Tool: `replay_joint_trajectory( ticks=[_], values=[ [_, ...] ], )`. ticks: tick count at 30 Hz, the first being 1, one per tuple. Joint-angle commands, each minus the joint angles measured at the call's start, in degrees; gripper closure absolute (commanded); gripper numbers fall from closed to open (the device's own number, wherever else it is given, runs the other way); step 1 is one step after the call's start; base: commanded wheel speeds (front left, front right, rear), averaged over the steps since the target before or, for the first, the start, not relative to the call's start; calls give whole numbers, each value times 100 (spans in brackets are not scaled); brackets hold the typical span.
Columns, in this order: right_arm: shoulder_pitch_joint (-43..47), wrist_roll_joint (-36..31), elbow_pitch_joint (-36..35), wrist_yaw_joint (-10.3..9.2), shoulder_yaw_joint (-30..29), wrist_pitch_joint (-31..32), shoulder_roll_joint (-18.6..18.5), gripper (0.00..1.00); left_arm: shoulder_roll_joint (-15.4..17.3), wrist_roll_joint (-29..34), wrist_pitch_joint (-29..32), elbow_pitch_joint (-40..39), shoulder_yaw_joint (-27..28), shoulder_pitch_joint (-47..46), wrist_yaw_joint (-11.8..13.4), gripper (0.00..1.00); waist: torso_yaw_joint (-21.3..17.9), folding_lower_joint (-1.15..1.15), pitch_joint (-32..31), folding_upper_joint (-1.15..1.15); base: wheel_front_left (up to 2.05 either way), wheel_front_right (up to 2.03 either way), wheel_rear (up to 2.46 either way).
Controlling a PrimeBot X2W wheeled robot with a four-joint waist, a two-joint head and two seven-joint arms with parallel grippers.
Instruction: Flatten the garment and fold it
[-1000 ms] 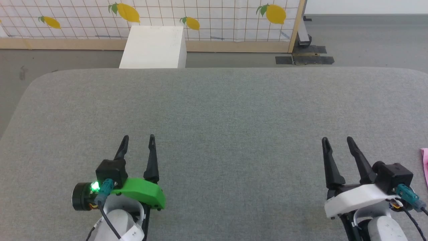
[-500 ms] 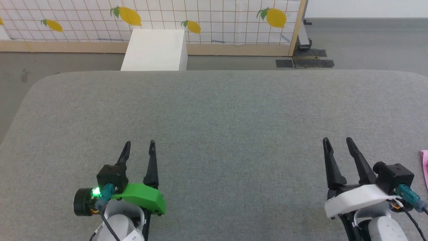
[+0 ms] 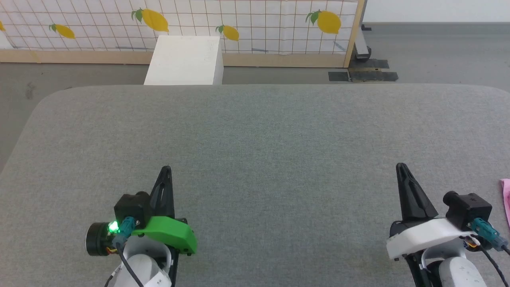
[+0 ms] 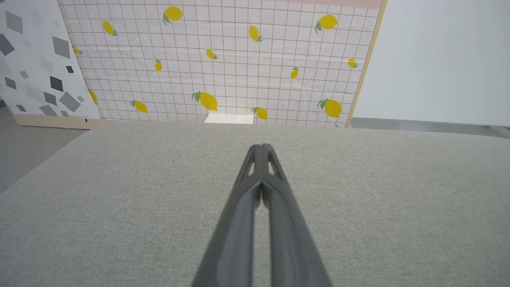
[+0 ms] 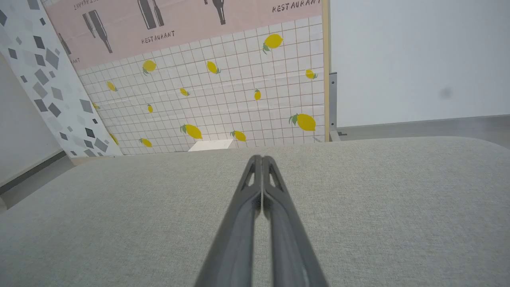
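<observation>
left gripper [image 3: 166, 170]: I see fingers pressed together
right gripper [image 3: 401, 167]: pressed together too
garment [image 3: 506, 201]: pink sliver right of my right gripper
white box [image 3: 183, 56]: past table [image 3: 255, 131], ahead of left gripper

Grey fabric-covered table [image 3: 255, 131], rounded far corners, slip of pink garment [image 3: 507, 201] lying at its right edge

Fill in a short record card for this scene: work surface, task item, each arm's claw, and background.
surface: wide grey fabric-covered table, rounded corners
task item: light pink thin fabric garment, a sliver at the head view's right edge, lying on the table
left arm: left claw with green housing, shut, empty, over the table
right arm: right claw with white housing, shut, empty, apart from the garment
background: white box beyond the table; lemon-print grid panel
</observation>
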Motion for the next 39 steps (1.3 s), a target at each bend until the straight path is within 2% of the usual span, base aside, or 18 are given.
replay_joint_trajectory(
  ticks=[1, 39],
  values=[
    [44, -58, -49, -1, 2, 28, 1, 100, -10, 58, 27, -57, 31, 81, -21, 100, 0, 0, -2, 0, 0, 0, 0],
    [175, -459, -356, -3, 22, 362, 2, 100, -41, 333, 459, -554, 216, 350, -84, 100, -4, 0, -59, 0, 0, 0, 0]
  ],
)
